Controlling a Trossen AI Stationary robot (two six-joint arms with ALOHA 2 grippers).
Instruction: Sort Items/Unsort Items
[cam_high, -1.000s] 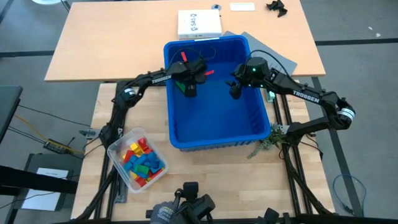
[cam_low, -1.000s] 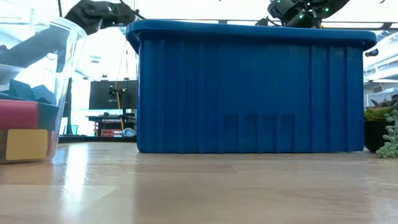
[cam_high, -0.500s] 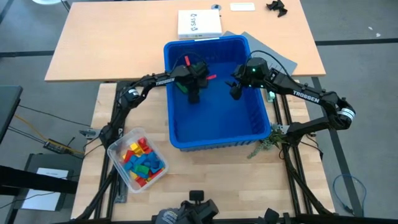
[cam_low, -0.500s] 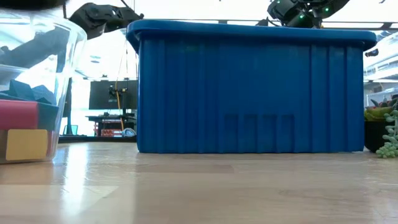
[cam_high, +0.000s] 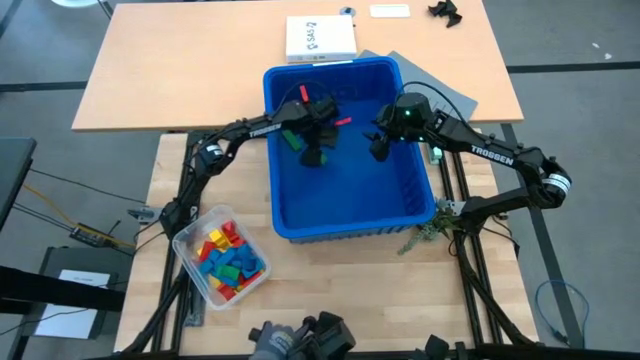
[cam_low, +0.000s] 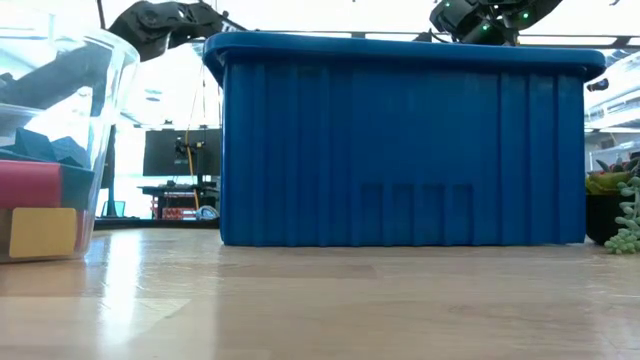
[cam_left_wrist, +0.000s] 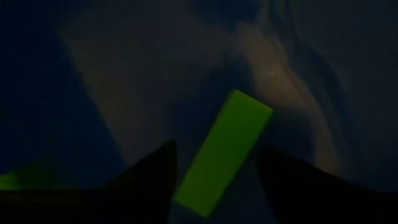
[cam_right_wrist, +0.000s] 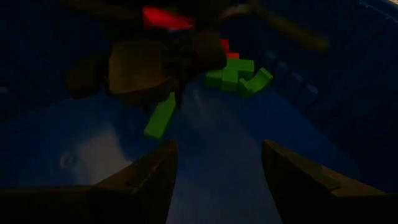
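Bin (cam_high: 290, 215) first: large, blue and plastic, it stands on the wooden table (cam_high: 165, 175), and both grippers hang inside its far half. Nearer the camera than the left arm, on the table's front left corner, a clear tub (cam_high: 183, 242) holds most of the blocks (cam_high: 226, 262), a mix of red, yellow, green and blue. The left gripper (cam_high: 312, 152) points down at the bin floor with its fingers (cam_left_wrist: 152, 177) spread apart, and a green brick (cam_left_wrist: 222, 152) lies loose in the gap between them, touching neither finger. The right gripper (cam_high: 378, 143) hovers just to the right of the left one, over the bin's right side, fingers (cam_right_wrist: 149, 177) wide with nothing between them. Beyond the left gripper, against the bin wall, lies a small cluster of green bricks (cam_right_wrist: 238, 76) with a red one (cam_right_wrist: 229, 50) beside it.
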